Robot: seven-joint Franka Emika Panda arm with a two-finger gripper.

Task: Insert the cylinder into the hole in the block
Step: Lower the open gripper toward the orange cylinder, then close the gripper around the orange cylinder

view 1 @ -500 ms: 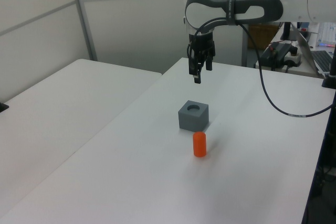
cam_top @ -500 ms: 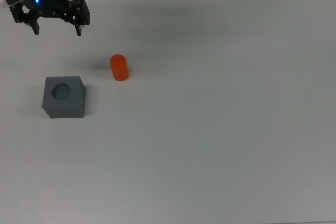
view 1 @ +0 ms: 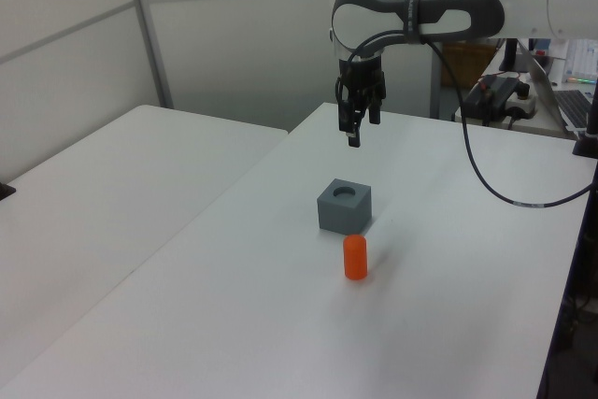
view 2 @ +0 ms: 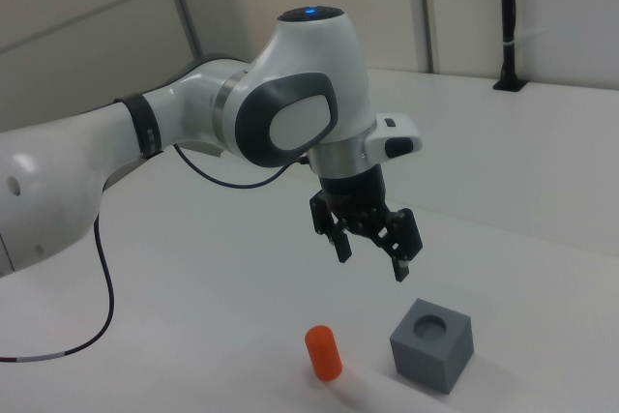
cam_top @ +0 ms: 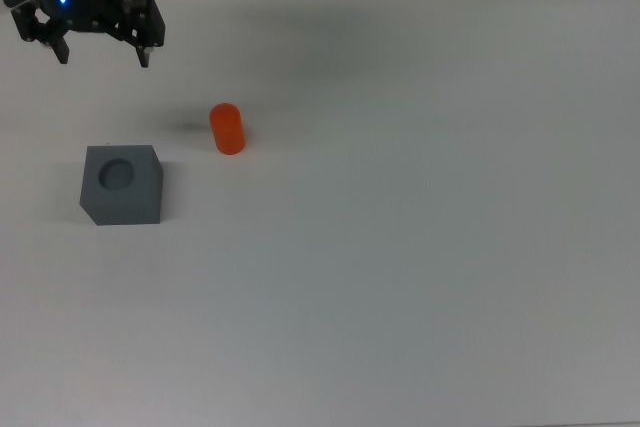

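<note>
Hanging high over the table (cam_top: 420,247), the gripper (cam_top: 100,52) has its 2 fingers spread wide and carries nothing. Compared with half a second ago, it has drifted slightly toward the top view's upper left and, in the left view, risen a little, so it sits a touch farther from both objects; nothing else has moved.

In the top view the cylinder (cam_top: 227,129) stands upright on the bare surface, below and to the right of the gripper (view 1: 356,131). The block (cam_top: 122,184) sits near it, down and to the top view's left, with its round hole (cam_top: 117,174) facing up and empty. The 2 objects are close but not touching. The right view shows the gripper (view 2: 371,250) well above both, with the cylinder (view 2: 323,352) to the right view's left of the block (view 2: 432,343).

Judging from this, the task has not really begun: the cylinder (view 1: 355,257) is ungrasped, and the small retreat brings no progress. The arm probably needs to swing over the cylinder, descend, and close on it before carrying it to the block (view 1: 345,206).
</note>
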